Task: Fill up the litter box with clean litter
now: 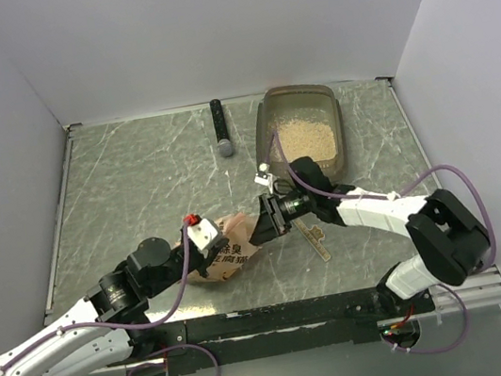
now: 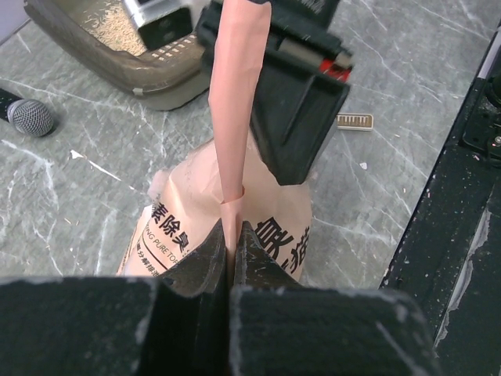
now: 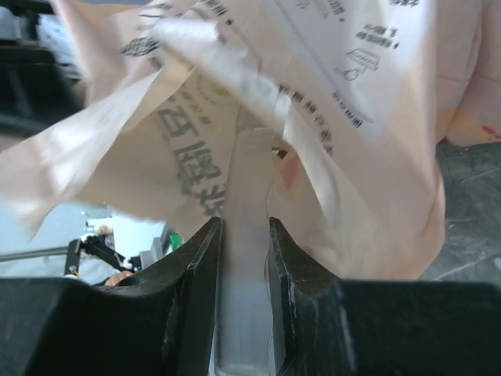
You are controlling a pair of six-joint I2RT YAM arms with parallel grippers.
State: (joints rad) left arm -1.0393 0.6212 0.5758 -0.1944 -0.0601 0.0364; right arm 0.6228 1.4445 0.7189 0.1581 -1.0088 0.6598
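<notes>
The orange-pink pouch (image 1: 238, 244) sits mid-table, held from one side. My left gripper (image 1: 211, 250) is shut on the pouch's thin side seam (image 2: 232, 196). My right gripper (image 1: 264, 222) is shut on the handle of a pale translucent scoop that reaches into the pouch; the pouch's printed face (image 3: 329, 94) fills the right wrist view. The right gripper also shows in the left wrist view (image 2: 293, 102), at the pouch's mouth. The smoky litter box (image 1: 264, 133) stands at the back right with beige clean litter (image 1: 308, 139) inside. Its near corner shows in the left wrist view (image 2: 117, 74).
A dark microphone-like stick (image 1: 221, 128) lies left of the box, also in the left wrist view (image 2: 30, 117). A small tan strip (image 1: 316, 239) lies right of the pouch. The black rail (image 1: 280, 317) runs along the near edge. White walls enclose the table.
</notes>
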